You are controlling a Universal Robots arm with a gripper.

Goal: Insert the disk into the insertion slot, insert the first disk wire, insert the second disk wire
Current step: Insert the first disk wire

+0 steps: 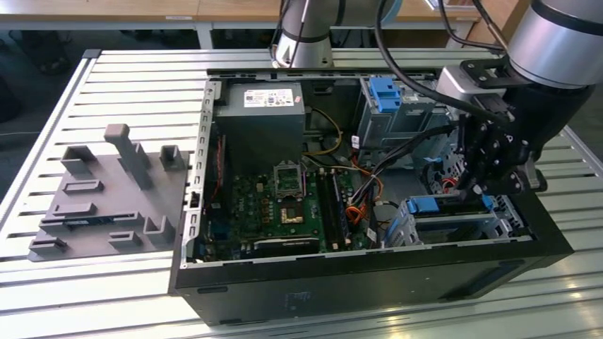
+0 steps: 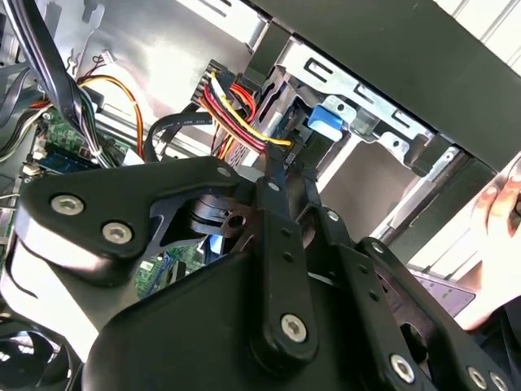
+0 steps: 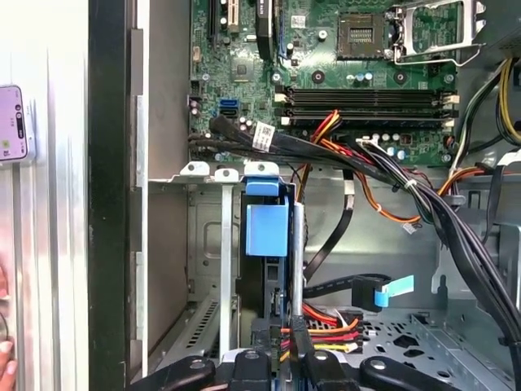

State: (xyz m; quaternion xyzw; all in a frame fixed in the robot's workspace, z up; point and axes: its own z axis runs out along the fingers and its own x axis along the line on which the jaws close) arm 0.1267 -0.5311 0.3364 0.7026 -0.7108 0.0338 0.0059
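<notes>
Works low inside the open computer case (image 1: pixel 377 282) through the gripper (image 2: pixel 285 167), fingertips drawn together and, by the look of it, pinching the plug end of the disk wire (image 2: pixel 238 114), a red, yellow and black bundle trailing away from the pinch in the second wrist view. Same narrow, closed tips in the first wrist view, with the coloured strands lying right against them. Just ahead of the tips, near but apparently not yet touching: the disk (image 3: pixel 267 230), already seated in the insertion slot (image 3: pixel 203 244) and recognisable by its bright blue carrier. Presents edge-on to the gripper, with its long axis seemingly running straight away from the fingertips into the perforated cage. Puts plug and drive roughly in line, near end of the drive toward the gripper, little sideways offset to judge from the first wrist view. Farther out beyond the cage, the motherboard (image 3: pixel 366 90). Off to one flank, outside the case wall, a person's hand (image 2: pixel 496 212).
</notes>
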